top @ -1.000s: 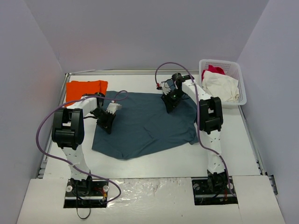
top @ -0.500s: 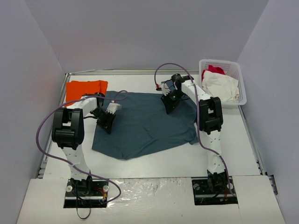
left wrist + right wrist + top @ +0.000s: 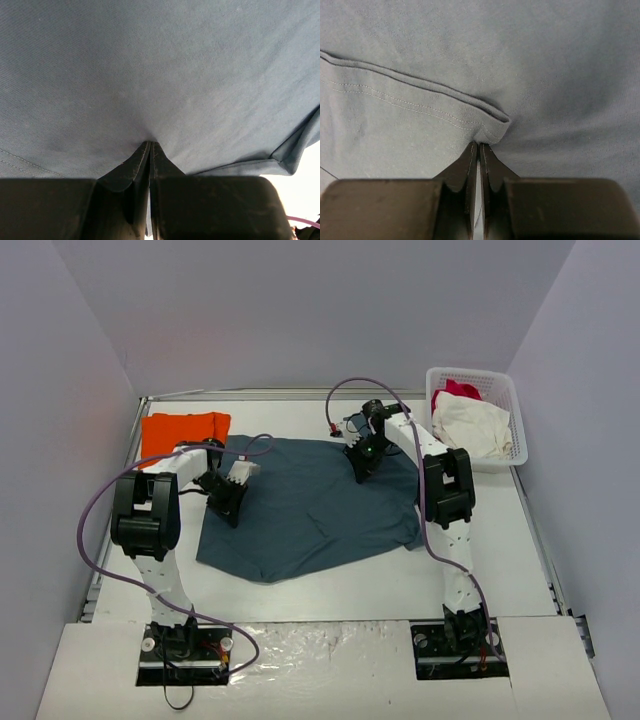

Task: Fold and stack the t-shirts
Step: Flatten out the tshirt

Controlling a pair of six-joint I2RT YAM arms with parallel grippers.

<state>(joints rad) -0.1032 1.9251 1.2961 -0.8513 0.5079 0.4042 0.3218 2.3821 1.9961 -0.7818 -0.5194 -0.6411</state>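
A white table (image 3: 330, 585) fills the floor of a plain enclosure with pale lilac walls, seen from above and behind two white-and-black robot arms.

In the upper left of the frame, an orange t-shirt (image 3: 185, 430) lies folded into a flat rectangle near the table's far left corner. Just beside it, a slate-blue t-shirt (image 3: 310, 505) is spread over the middle of the table. It is mostly flat, with a few creases and an uneven near edge.

The left gripper (image 3: 228, 502) is down on the left part of this shirt. In the left wrist view, its black fingers (image 3: 125, 172) are pressed together, with a small peak of blue cloth pinched between their tips.

The right gripper (image 3: 362, 462) sits on the upper right part of the same shirt, near its far edge. In the right wrist view, its fingers (image 3: 460, 172) are also pressed together, nipping a rolled, stitched hem of the blue fabric.

A purple cable (image 3: 95, 530) loops along each arm.

In the upper right of the frame, a white plastic basket (image 3: 515, 390) stands at the table's right edge. It holds a crumpled white garment (image 3: 475, 425), with a red-pink garment (image 3: 455, 390) behind it.
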